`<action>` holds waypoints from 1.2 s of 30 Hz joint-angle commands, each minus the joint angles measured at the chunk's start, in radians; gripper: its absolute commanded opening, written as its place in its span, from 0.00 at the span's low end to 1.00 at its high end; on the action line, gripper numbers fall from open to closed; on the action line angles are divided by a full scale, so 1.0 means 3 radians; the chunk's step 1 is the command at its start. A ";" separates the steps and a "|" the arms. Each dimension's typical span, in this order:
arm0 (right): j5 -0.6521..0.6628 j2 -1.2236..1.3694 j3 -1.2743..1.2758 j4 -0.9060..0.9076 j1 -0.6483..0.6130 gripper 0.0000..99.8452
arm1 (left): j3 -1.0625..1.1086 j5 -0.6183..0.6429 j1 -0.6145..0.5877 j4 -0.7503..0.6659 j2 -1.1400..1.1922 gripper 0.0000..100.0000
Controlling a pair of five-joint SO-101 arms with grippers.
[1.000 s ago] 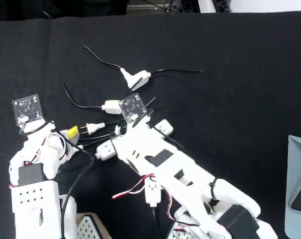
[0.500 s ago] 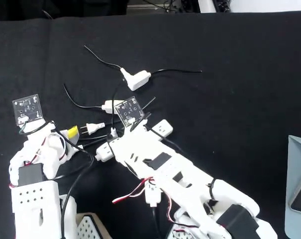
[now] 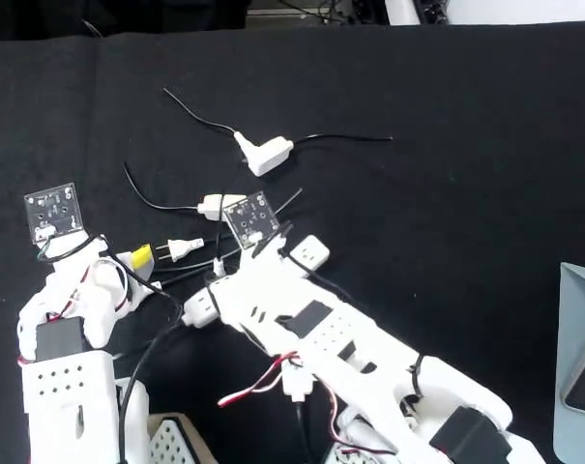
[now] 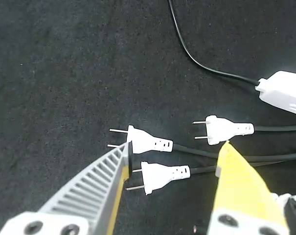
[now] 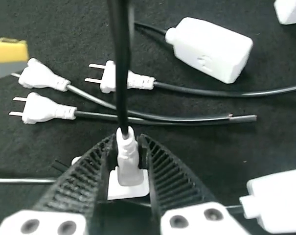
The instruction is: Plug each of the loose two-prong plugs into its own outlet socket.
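Pinching the white plug (image 5: 125, 161), the right tool (image 5: 125, 140) should be pushed squarely toward the outlet socket (image 5: 113, 191) beneath it, while the left tool (image 4: 177, 145) is held spread.

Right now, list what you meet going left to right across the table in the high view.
In order: loose plug → far socket → rightmost socket → grey bin. Overlapping pieces omitted.

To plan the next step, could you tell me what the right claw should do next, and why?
Probably open the right claw and back off: its plug looks seated in the socket, with no prongs showing, while three plugs lie loose nearby.
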 commanded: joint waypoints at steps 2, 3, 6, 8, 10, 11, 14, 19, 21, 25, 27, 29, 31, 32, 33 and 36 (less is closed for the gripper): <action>-0.0046 -0.0028 0.0074 -0.0072 -0.0143 0.01 | -0.0018 0.0000 -0.0023 -0.0077 -0.0046 0.28; -0.0041 -0.0028 0.0105 -0.0113 -0.0143 0.01 | -0.0018 0.0000 -0.0023 -0.0077 -0.0046 0.28; -0.0041 -0.0028 0.0151 -0.0148 -0.0143 0.01 | -0.0018 0.0000 -0.0023 -0.0077 -0.0046 0.28; -0.0041 -0.0028 0.0171 -0.0153 -0.0179 0.01 | -0.0018 0.0000 -0.0023 -0.0077 -0.0046 0.28; -0.0041 -0.0018 0.0197 -0.0153 -0.0261 0.01 | -0.0018 0.0000 -0.0023 -0.0077 -0.0046 0.28; -0.0036 0.0008 0.0207 -0.0153 -0.0312 0.01 | -0.0018 0.0000 -0.0023 -0.0077 -0.0046 0.28; 0.0000 0.0120 0.0192 -0.0153 -0.0348 0.01 | -0.0018 0.0000 -0.0018 -0.0077 -0.0041 0.28; 0.0271 0.0146 0.0176 -0.0153 -0.0332 0.01 | -0.0013 0.0000 0.0003 -0.0066 -0.0031 0.28; 0.0368 0.0136 0.0156 -0.0153 -0.0240 0.01 | -0.0013 -0.0010 0.0008 -0.0051 -0.0026 0.29; 0.0399 -0.0079 0.0084 -0.0133 0.0051 0.01 | -0.0038 -0.0297 0.0023 -0.0031 -0.0041 0.29; 0.0409 -0.0294 0.0090 -0.0128 0.0113 0.01 | -0.0105 -0.0404 0.0130 0.0087 -0.0041 0.30; 0.0409 -0.0540 0.0090 -0.0005 0.0128 0.01 | -0.0212 -0.0486 0.0294 0.0281 -0.0026 0.34; 0.0384 -0.0790 0.0064 0.0215 0.0133 0.01 | -0.0304 -0.0501 0.0453 0.0430 -0.0020 0.36; 0.0384 -0.0918 0.0064 0.0302 0.0133 0.01 | -0.0345 -0.0557 0.0524 0.0481 -0.0015 0.36; 0.0378 -0.1046 0.0084 0.0368 0.0133 0.01 | -0.0376 -0.0655 0.0586 0.0527 -0.0015 0.36; 0.0271 -0.1332 0.0141 0.0552 0.0133 0.01 | -0.0396 -0.1008 0.0785 0.0583 -0.0015 0.36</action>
